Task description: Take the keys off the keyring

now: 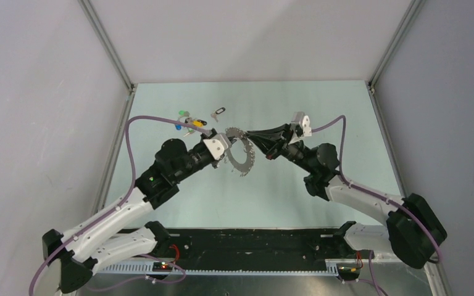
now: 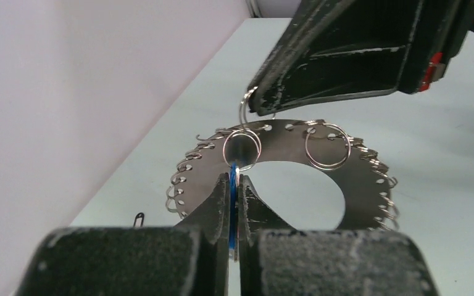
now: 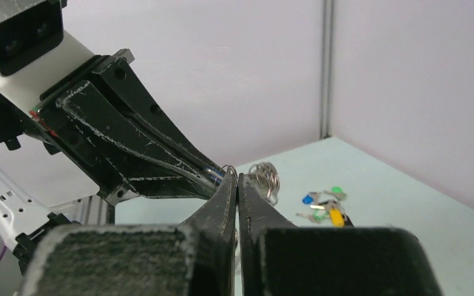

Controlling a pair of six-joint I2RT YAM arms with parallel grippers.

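evidently both are clamped: your left gripper [image 2: 235, 180] on a thin blue-edged key [image 2: 231, 206], your right gripper [image 2: 254, 108] on the keyring [image 2: 361, 185] rim — light, stiff, slippery metal — pinch flat faces.

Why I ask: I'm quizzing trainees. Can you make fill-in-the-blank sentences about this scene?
1. The left gripper and right gripper, meeting at the keyring, are both ____.
2. The flat piece pinched by the left gripper has a ____ edge.
3. The loose keys on the table lie nearer the ____ arm.
Missing words: shut; blue; left.
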